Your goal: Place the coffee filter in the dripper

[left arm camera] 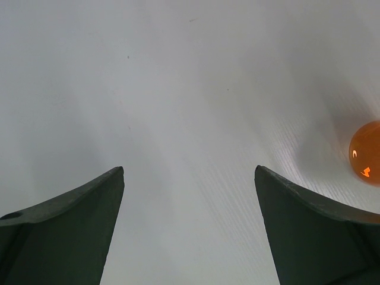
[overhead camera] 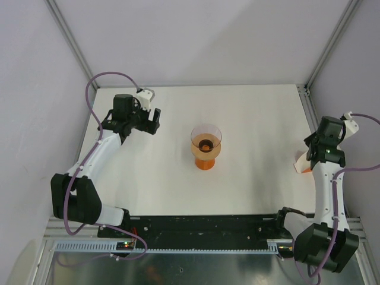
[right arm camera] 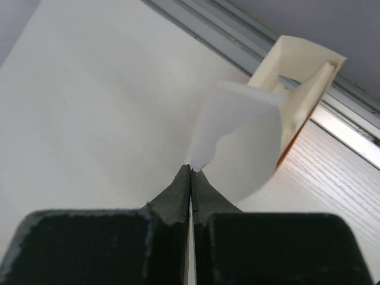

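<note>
Nearest, on the right side of the flat white table point(overhead camera: 261, 184), the right gripper point(right arm camera: 190, 170) has its two black fingers pressed tight together. They pinch the lower corner of the thin white paper coffee filter point(right arm camera: 240, 148). The filter fans out beyond the fingertips as a curled sheet with a rounded edge.

Just behind it stands the open white-and-orange cardboard packet point(right arm camera: 297, 77). It is close to the table's right edge and the grey metal frame rail point(right arm camera: 225, 29). In the right wrist view the filter overlaps the packet's mouth, and I cannot tell whether the two touch.

Farther in, at the middle of the table, the translucent orange plastic funnel-shaped dripper point(overhead camera: 206, 144) stands upright on its round base. Its wide rim faces up, and a dark spot shows at the bottom of the cup. It is well apart from both grippers.

Farthest back, on the left, the left gripper point(overhead camera: 148, 124) hangs over bare tabletop with its dark fingers spread wide, gripping nothing. In the left wrist view the dripper's orange base shows at the right edge.
</note>
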Robot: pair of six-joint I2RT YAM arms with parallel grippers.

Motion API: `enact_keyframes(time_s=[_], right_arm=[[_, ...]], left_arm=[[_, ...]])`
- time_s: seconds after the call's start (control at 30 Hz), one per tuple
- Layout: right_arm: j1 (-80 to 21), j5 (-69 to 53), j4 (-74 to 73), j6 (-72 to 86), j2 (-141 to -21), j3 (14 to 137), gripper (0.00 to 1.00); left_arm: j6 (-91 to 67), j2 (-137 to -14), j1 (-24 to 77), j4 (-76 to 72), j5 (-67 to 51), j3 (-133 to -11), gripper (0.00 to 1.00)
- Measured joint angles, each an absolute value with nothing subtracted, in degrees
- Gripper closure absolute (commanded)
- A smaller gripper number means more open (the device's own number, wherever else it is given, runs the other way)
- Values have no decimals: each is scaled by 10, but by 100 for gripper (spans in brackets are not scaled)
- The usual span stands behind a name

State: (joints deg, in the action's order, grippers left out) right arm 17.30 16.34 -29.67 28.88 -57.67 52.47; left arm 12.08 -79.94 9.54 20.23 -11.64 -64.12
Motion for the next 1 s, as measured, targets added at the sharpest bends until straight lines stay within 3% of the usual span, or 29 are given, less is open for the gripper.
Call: enact_keyframes(time_s=[0.77, 1.0], right_arm=[[-69, 145, -306, 336, -547, 640, 100], [-100, 116, -307, 380, -542, 660, 100]], left_arm=[[136, -771, 98, 249, -121, -673, 6], [154, -730, 171, 277, -106, -743, 6]])
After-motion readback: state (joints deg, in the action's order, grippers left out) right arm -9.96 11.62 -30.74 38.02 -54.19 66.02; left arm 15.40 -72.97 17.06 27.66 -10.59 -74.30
